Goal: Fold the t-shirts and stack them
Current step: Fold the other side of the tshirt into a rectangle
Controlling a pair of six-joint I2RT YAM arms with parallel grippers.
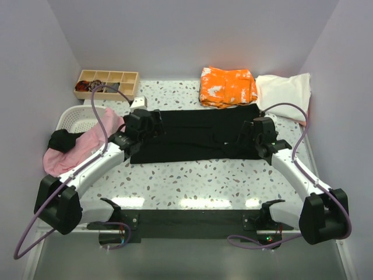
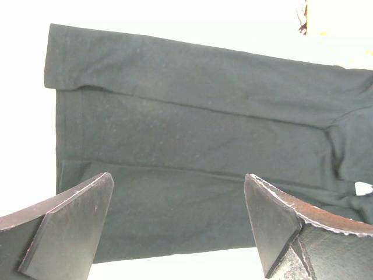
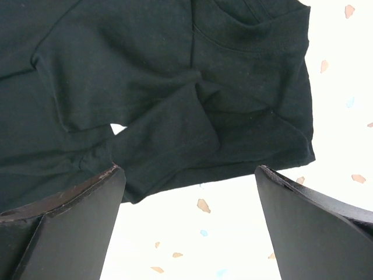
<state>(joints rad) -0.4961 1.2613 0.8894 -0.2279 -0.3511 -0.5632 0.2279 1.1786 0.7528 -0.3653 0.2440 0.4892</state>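
Observation:
A large black t-shirt (image 1: 198, 135) lies folded into a long band across the middle of the table. Its left end fills the left wrist view (image 2: 192, 134), with a small white label (image 2: 362, 188) at the right edge. My left gripper (image 1: 152, 123) hovers over that end, open and empty (image 2: 178, 181). My right gripper (image 1: 247, 133) hangs over the shirt's right end, open (image 3: 189, 169), with a tucked sleeve (image 3: 169, 140) and the collar (image 3: 250, 35) just beyond its fingers. An orange white-blotched shirt (image 1: 228, 86) and a cream one (image 1: 284, 90) lie folded at the back right.
A pink shirt (image 1: 76, 149) and some dark cloth (image 1: 61, 140) spill from the white slotted basket (image 1: 73, 116) at the left. A wooden compartment tray (image 1: 106, 83) stands at the back left. Walls close in on three sides.

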